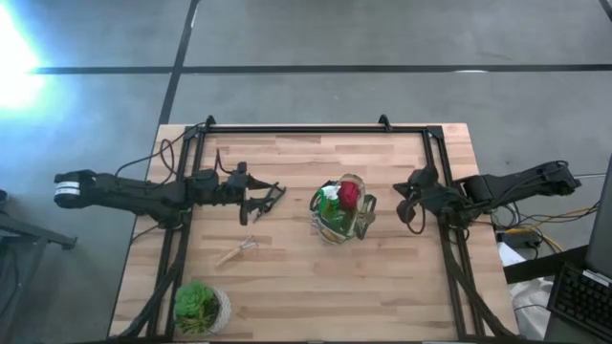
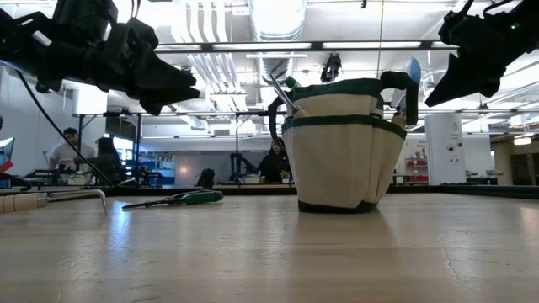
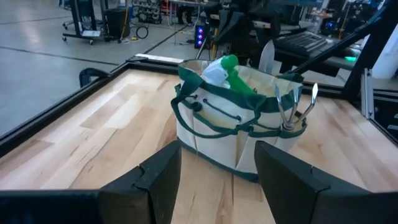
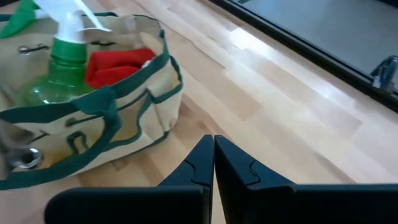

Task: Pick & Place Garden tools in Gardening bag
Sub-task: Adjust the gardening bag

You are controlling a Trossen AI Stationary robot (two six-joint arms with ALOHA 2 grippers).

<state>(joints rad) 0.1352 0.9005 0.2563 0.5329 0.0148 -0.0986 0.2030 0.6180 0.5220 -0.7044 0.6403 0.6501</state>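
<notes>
The gardening bag [image 1: 342, 210] stands upright on the table's middle. In it are a green spray bottle [image 4: 61, 59] and a red cloth [image 4: 115, 65], and metal tools [image 3: 293, 107] stick out of a side pocket. Dark pruners [image 1: 268, 199] lie flat on the wood left of the bag. A wooden-handled tool [image 1: 237, 250] lies nearer the front. My left gripper [image 3: 217, 158] hovers open above the table left of the bag, pointing at it with nothing between its fingers. My right gripper [image 4: 213, 149] hangs shut and empty in the air right of the bag.
A leafy plant in a pale pot [image 1: 201, 306] stands at the near left corner. A black frame [image 1: 316, 128] runs along the table's far edge and sides. Bare wood lies in front of the bag and to its right. People sit in the room behind.
</notes>
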